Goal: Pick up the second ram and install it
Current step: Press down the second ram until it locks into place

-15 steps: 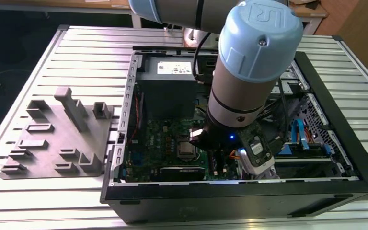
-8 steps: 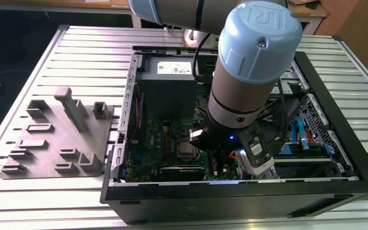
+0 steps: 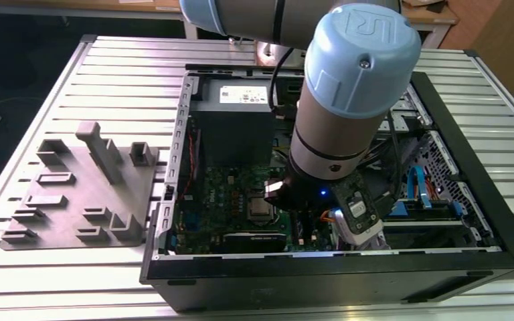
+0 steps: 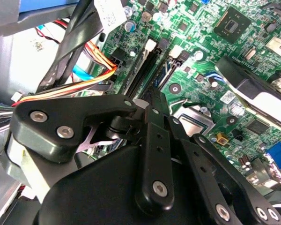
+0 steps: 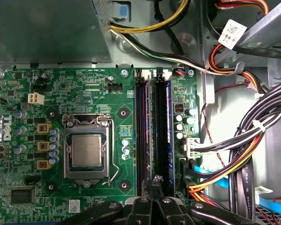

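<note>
My gripper (image 5: 152,183) hangs inside the open computer case (image 3: 328,277), low over the green motherboard (image 5: 84,89) at the near end of the long black memory slots (image 5: 141,126). Its fingers (image 5: 145,187) stand close together, shut on a thin dark strip that I take for the second ram (image 5: 152,171), seen edge-on and lined up along the slots. A blue-edged stick (image 5: 168,131) sits in the neighbouring slot. In the second wrist view the gripper (image 4: 149,101) tapers down to the slots (image 4: 143,70). In the exterior view the arm covers the gripper (image 3: 284,194).
The processor socket (image 5: 86,150) lies beside the slots. Bundles of coloured cables (image 5: 234,154) crowd the other side. The power supply (image 3: 235,124) fills the case's far end. A grey holder block (image 3: 78,194) sits on the slatted table at the exterior view's left.
</note>
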